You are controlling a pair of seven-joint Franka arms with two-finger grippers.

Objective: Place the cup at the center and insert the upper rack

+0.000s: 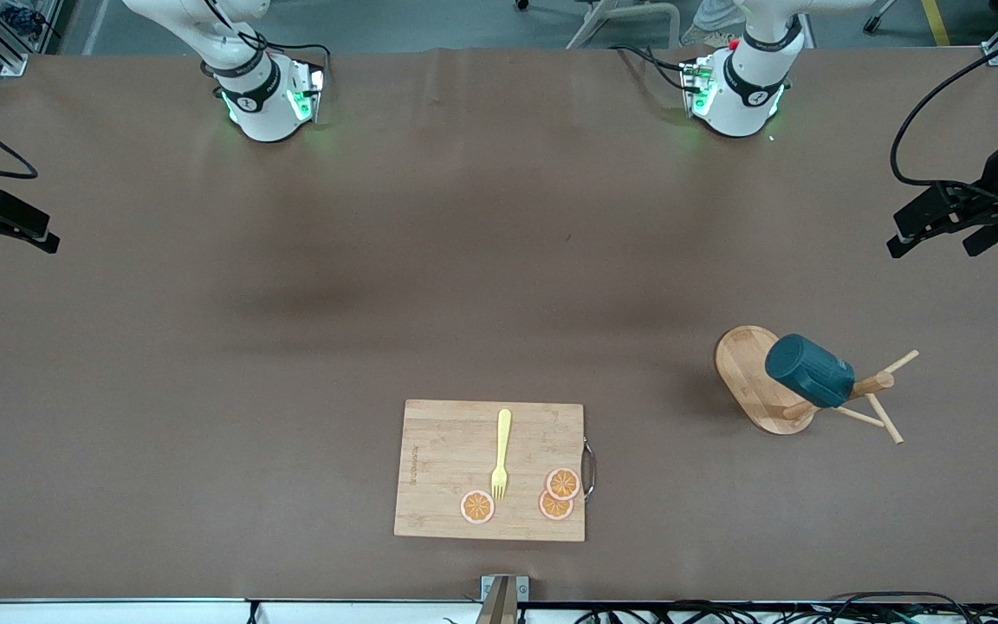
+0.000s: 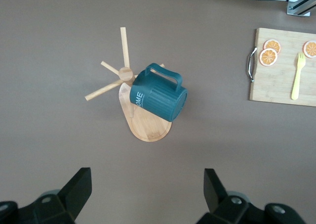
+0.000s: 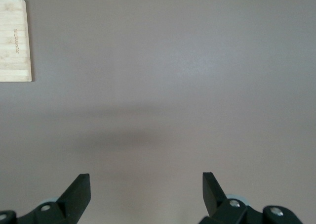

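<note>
One teal ribbed cup [image 1: 809, 371] w/ handle

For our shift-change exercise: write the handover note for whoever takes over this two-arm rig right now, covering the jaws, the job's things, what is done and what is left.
Left gripper: jaws open, empty, up over the table toward the left arm's end, above the mug tree.
Right gripper: jaws open, empty, over bare table at the right arm's end; this arm waits.
The cup hangs on the upper rack, which stands toward the left arm's end.
A cutting board with a fork and orange slices lies near the front camera.
Done: nothing yet.
Left: take the cup off, set it at the center, then insert the rack.
</note>
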